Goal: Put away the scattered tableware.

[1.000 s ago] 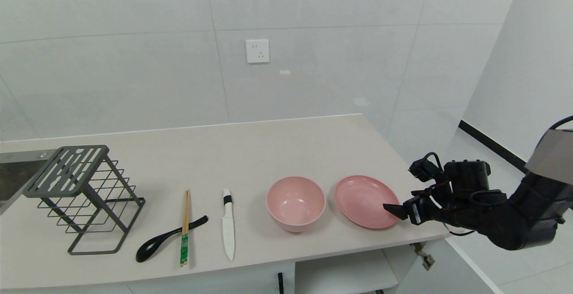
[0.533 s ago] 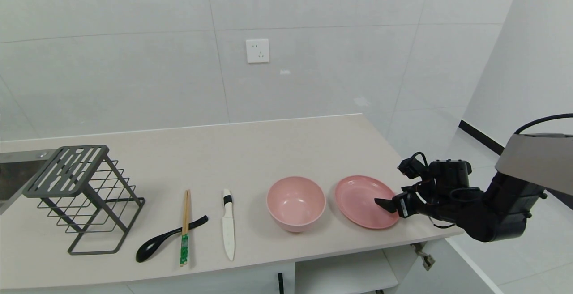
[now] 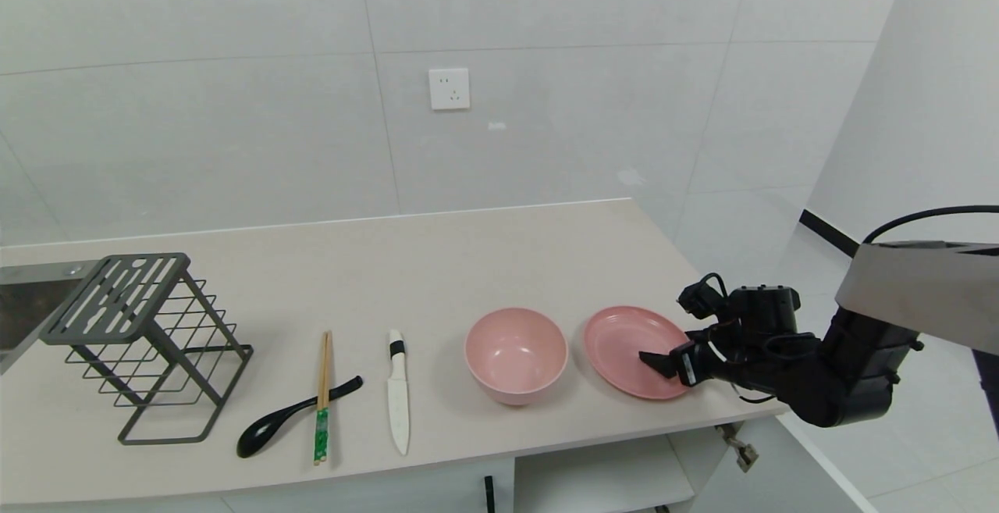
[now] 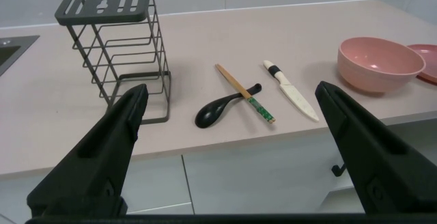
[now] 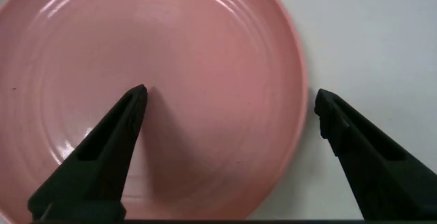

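Round pink ribbed plate (image 3: 636,350), flat at the pale counter's (image 3: 468,263) right end beside the pink bowl (image 3: 515,353): right-hand rim lies between the right gripper's (image 5: 230,95) spread jaws, one finger over the plate, one outside; left gripper (image 4: 230,91), likewise spread, well apart.

Counter (image 3: 468,263), free lanes and obstructions. A broad bare strip runs behind the front row to the wall. Gaps separate the rack (image 3: 140,341), the spoon (image 3: 281,418) crossed by chopsticks (image 3: 323,388), the knife (image 3: 398,404), the bowl (image 3: 515,353) and the plate (image 3: 624,341). The bowl-plate gap is narrowest. The right gripper (image 5: 230,94), jaws spread, straddles the plate's rim.
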You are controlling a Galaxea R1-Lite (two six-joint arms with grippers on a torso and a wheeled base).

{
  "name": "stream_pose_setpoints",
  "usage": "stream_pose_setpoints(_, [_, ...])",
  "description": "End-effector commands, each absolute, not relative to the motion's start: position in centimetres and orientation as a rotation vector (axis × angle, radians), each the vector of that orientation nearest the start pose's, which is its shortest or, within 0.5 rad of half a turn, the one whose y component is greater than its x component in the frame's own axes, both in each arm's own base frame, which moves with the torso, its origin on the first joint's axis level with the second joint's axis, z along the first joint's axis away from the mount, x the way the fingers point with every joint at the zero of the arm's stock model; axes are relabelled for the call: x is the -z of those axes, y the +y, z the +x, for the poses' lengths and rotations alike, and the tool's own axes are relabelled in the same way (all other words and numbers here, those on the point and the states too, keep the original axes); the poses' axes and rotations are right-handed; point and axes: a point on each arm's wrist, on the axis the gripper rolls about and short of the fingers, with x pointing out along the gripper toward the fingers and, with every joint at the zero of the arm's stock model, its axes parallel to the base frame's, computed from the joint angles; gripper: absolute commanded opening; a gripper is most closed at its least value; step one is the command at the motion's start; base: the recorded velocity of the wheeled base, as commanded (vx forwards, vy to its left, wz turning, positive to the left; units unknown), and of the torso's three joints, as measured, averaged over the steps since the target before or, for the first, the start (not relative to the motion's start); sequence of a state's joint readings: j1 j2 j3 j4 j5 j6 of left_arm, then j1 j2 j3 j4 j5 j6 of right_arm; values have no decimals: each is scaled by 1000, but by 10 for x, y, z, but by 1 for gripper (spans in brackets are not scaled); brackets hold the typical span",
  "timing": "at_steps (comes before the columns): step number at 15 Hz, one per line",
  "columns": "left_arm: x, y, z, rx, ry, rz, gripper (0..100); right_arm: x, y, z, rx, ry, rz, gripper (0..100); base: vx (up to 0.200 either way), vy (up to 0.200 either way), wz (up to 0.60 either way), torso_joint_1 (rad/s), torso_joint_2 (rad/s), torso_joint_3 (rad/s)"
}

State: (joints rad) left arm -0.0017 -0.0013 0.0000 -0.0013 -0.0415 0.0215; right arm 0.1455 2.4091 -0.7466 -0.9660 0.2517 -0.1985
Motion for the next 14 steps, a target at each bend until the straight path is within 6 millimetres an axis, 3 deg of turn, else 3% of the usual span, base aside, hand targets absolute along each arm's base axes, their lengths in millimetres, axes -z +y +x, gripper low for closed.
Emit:
stream_pose_setpoints(1, [-76, -1, -23, 43, -2, 22, 100, 47, 64, 353, -467, 666, -157, 0, 0, 0, 0, 0, 0, 0])
stream_pose_setpoints(4, [-76, -1, -23, 44, -2, 23, 100, 57, 66, 352, -434, 707, -117, 0, 0, 0, 0, 0, 0, 0])
stream_pose_setpoints(7, [-76, -1, -23, 44, -2, 22, 100, 55, 44, 356, -327, 696, -98, 0, 0, 0, 0, 0, 0, 0])
stream_pose_setpoints(10, [-76, -1, -23, 44, -2, 22, 100, 28, 39, 363, -292, 538, -39, 0, 0, 0, 0, 0, 0, 0])
stream_pose_setpoints(14, [-76, -1, -23, 44, -2, 22, 100, -6, 42, 343, -280, 370, 92, 0, 0, 0, 0, 0, 0, 0])
